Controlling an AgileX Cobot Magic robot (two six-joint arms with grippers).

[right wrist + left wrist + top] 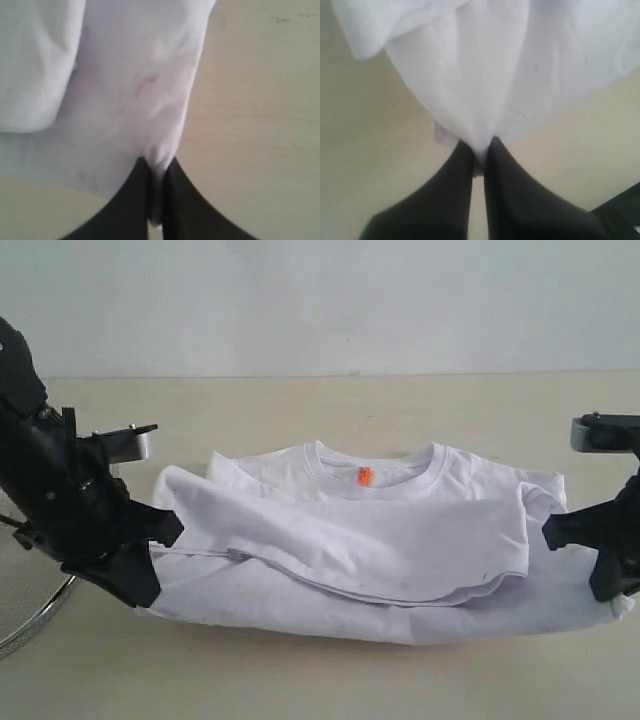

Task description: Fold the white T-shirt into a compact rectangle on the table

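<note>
The T-shirt (380, 540) is soft, matt white cloth, creased and faintly smudged in places. It has a ribbed collar (375, 465) and a small orange tag (363, 476) at its 12 o'clock edge. The table (300, 680) under it is smooth, matt pale beige. The left gripper (479, 150) and right gripper (156, 167) are smooth black with a dull sheen, plastic by the look. At 8 o'clock in the exterior view, a basket rim (35, 625) shines like polished metal.
</note>
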